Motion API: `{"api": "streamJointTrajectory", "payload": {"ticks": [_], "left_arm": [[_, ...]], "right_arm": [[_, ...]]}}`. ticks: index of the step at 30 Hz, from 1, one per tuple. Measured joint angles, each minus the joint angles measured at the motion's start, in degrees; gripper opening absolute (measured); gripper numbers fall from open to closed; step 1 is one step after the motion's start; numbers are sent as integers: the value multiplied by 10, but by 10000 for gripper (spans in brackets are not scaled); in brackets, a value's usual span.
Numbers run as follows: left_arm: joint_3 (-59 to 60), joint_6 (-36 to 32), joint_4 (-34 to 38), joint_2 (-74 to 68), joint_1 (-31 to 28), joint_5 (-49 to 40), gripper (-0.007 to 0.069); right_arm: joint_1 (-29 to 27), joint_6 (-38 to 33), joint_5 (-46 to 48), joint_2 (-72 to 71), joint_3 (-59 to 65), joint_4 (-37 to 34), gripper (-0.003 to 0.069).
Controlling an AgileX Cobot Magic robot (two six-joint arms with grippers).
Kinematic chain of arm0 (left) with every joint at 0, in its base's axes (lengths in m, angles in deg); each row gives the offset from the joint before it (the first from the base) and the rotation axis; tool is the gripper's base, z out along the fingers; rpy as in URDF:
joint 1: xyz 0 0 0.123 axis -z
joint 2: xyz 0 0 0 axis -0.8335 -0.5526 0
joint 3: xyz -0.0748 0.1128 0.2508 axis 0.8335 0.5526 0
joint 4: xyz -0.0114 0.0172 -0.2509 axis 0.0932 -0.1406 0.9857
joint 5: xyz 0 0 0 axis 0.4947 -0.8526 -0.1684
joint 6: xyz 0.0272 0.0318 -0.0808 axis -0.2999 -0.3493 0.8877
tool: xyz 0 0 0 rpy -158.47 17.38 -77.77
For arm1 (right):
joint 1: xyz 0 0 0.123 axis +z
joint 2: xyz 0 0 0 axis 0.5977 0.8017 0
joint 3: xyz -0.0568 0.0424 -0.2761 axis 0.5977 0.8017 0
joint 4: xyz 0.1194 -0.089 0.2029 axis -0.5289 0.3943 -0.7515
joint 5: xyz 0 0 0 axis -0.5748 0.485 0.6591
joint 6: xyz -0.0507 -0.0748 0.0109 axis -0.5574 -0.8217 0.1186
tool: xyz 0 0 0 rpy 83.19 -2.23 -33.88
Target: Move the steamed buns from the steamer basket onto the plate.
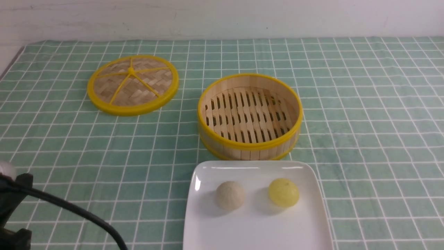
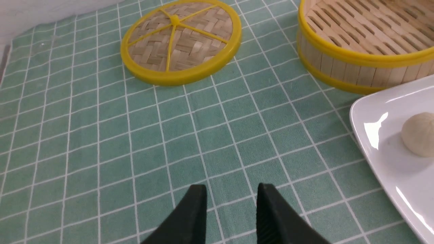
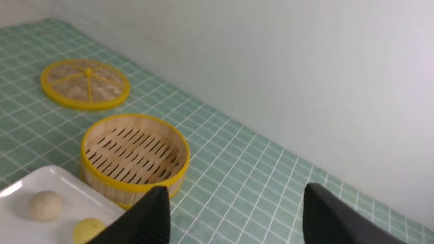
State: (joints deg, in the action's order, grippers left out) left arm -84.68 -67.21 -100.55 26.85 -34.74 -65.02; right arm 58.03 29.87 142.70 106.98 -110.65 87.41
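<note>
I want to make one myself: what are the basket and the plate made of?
The steamer basket looks like pale matte bamboo slats, with yellow rim bands, maybe plastic. The plate is glossy white with bright reflections, probably ceramic or plastic.

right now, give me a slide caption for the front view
Cream-white bun and yellow bun sit side by side on the white plate, empty steamer basket behind it, woven lid farther left.
</note>
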Motion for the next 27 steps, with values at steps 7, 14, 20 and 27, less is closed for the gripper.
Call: {"api": "streamJointTrajectory", "payload": {"ticks": [7, 14, 20, 27], "left_arm": [[0, 0, -2, 0, 0, 3, 240], [0, 5, -2, 0, 0, 4, 240], [0, 15, -2, 0, 0, 12, 240], [0, 15, -2, 0, 0, 30, 240]], "right_arm": [[0, 38, 53, -90, -3, 34, 515], [0, 38, 121, -163, 1, 49, 515], [0, 35, 65, -227, 115, 27, 515], [0, 35, -187, -249, 308, -36, 515]]}}
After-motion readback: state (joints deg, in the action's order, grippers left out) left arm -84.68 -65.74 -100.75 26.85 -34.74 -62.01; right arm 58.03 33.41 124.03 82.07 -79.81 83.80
